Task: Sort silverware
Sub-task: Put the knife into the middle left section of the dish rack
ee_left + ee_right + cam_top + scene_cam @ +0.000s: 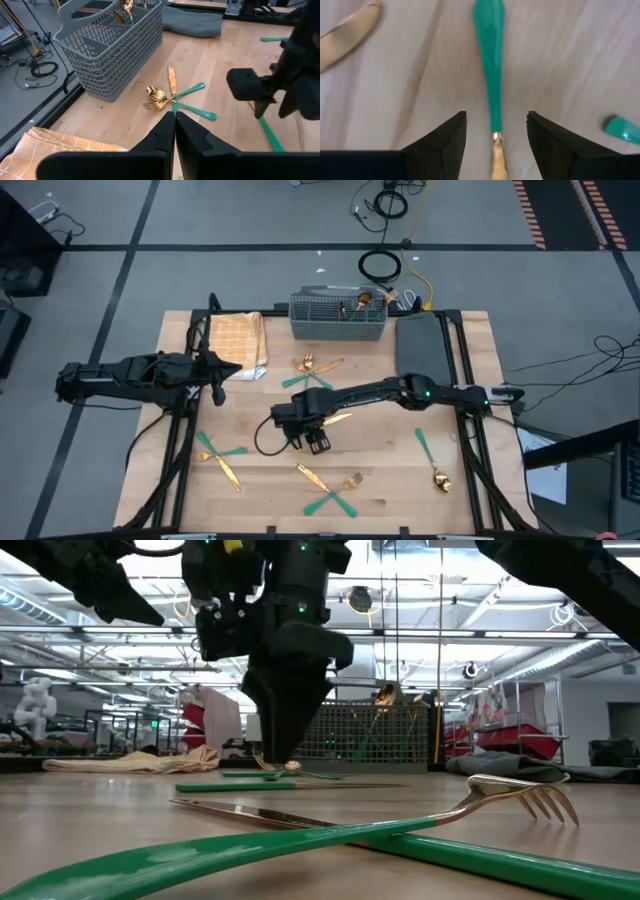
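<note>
The right gripper (316,442) hangs low over the middle of the table, its fingers (445,142) apart, one on each side of a teal-handled piece (490,85) that lies flat on the wood – probably lined up so for a pinch at the neck. It holds nothing.

The left gripper (175,131), closed and empty, waits at about nine o'clock, near the tan cloth (238,340).

The grey basket (337,318) stands at twelve o'clock; a few gold-headed pieces (360,304) already stand in one compartment. The rest of the silverware is scattered – crossed pieces (316,370) just below the basket, others at seven, six and four o'clock.
</note>
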{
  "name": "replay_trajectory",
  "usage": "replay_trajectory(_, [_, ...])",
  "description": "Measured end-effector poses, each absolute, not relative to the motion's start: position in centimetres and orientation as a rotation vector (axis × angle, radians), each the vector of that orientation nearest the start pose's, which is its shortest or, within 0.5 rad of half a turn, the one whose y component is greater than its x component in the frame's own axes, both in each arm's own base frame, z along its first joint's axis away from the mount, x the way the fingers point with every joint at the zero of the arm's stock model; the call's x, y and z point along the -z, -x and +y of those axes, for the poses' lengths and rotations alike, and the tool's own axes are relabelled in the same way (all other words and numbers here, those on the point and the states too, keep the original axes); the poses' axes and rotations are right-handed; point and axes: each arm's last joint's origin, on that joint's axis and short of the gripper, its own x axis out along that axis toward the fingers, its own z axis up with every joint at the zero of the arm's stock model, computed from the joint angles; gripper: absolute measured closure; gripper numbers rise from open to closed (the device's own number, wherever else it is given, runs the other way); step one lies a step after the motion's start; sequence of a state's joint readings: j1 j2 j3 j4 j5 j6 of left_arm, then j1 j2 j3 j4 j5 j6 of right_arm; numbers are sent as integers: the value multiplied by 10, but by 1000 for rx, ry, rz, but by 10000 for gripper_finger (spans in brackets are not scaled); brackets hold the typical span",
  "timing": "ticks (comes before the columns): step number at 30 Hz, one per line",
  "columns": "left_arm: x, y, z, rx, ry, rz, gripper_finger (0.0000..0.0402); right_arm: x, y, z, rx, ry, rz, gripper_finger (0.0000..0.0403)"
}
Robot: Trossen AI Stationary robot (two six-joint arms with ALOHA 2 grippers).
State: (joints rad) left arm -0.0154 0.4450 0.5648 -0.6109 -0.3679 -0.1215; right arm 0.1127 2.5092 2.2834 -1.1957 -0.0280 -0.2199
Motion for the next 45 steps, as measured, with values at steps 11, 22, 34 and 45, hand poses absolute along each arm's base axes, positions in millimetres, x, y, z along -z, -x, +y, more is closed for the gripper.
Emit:
replay_trajectory(11, [-261,-101,9,-374,24,462,381,-120,-486,55,-250,263,1456,236])
replay_trajectory(22, [-261,-101,9,-377,24,461,381,-111,-480,59,-214,312,1485,397])
replay_trajectory(34, [-261,-101,9,-380,23,461,381,-142,-494,66,-146,303,1411,402])
replay_trajectory(45, [-261,-101,9,-380,23,462,381,-158,-500,64,-93,324,1362,403])
